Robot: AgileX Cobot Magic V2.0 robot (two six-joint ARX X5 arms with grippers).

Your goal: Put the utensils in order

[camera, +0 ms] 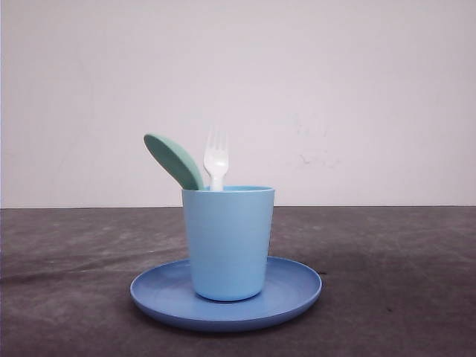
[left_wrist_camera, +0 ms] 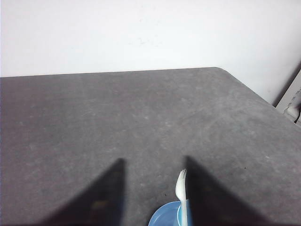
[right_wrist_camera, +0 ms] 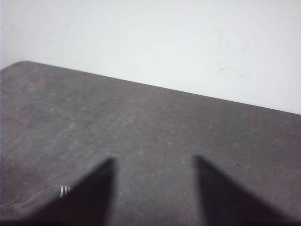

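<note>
inside the cup (camera: 227, 242) on the plate (camera: 297, 291), fork (camera: 216, 160) and spoon (camera: 173, 161) handles are hidden, spoon leaning toward 10 o'clock; left gripper (left_wrist_camera: 153, 188) and right gripper (right_wrist_camera: 153, 188) both spread wide, holding nothing.

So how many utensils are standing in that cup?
2: a green spoon leaning left and a white fork upright beside it, both in the blue cup. Anything shorter inside would be hidden.

Cup (camera: 227, 242) on plate (camera: 297, 286) mid-table, fork (camera: 216, 162) and spoon (camera: 173, 160) protruding, bare tabletop (camera: 401, 253) around

Fork (camera: 216, 160) & spoon (camera: 174, 161) handles hidden in cup (camera: 227, 242), prob. upright.
</note>
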